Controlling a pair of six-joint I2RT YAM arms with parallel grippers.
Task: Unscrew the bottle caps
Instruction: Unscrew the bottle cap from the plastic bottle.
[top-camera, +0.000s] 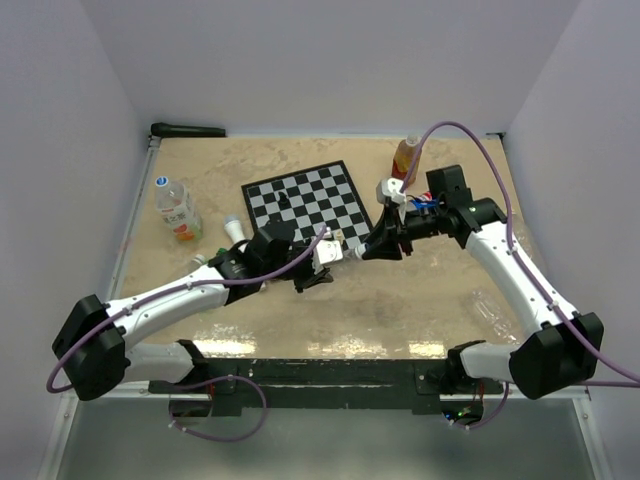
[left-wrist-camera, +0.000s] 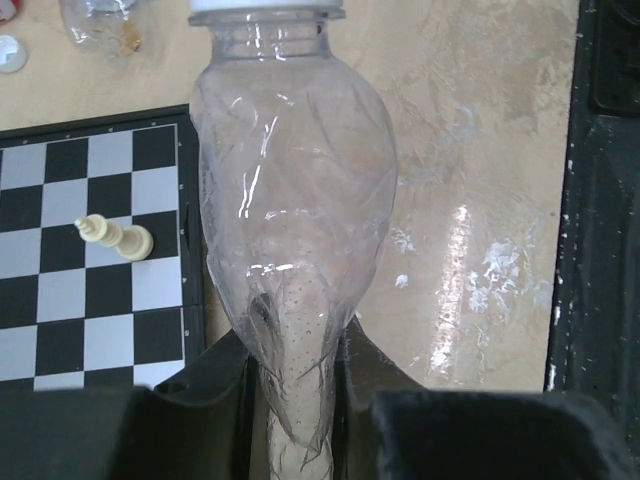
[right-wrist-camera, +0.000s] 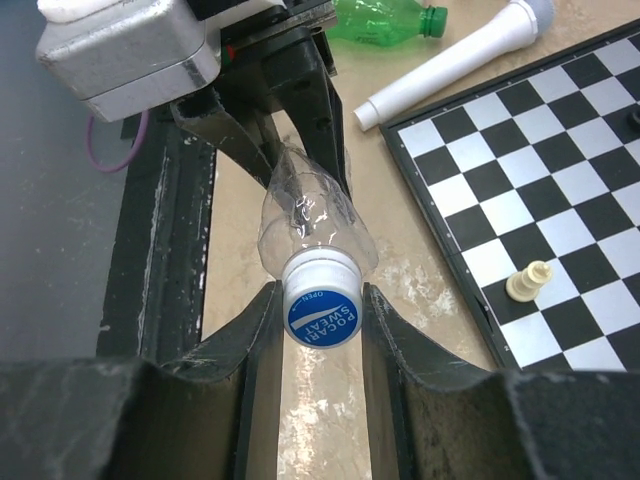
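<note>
A clear, crushed bottle (left-wrist-camera: 290, 200) hangs in the air between my two grippers. My left gripper (left-wrist-camera: 295, 400) is shut on its flattened bottom end; in the top view the left gripper (top-camera: 308, 264) is left of the bottle (top-camera: 335, 252). The bottle's white cap with a blue top (right-wrist-camera: 322, 300) faces the right wrist camera. My right gripper (right-wrist-camera: 322, 305) is shut on this cap, one finger on each side. In the top view the right gripper (top-camera: 372, 246) meets the bottle from the right. The cap's rim shows at the top of the left wrist view (left-wrist-camera: 267, 8).
A chessboard (top-camera: 305, 200) lies behind the grippers with a black piece (top-camera: 283, 203) and a cream piece (right-wrist-camera: 528, 282). A labelled bottle (top-camera: 177, 210) stands at the left, an orange bottle (top-camera: 405, 157) at the back, a green bottle (right-wrist-camera: 385, 20) lies near the left arm, a loose white cap (top-camera: 232, 226).
</note>
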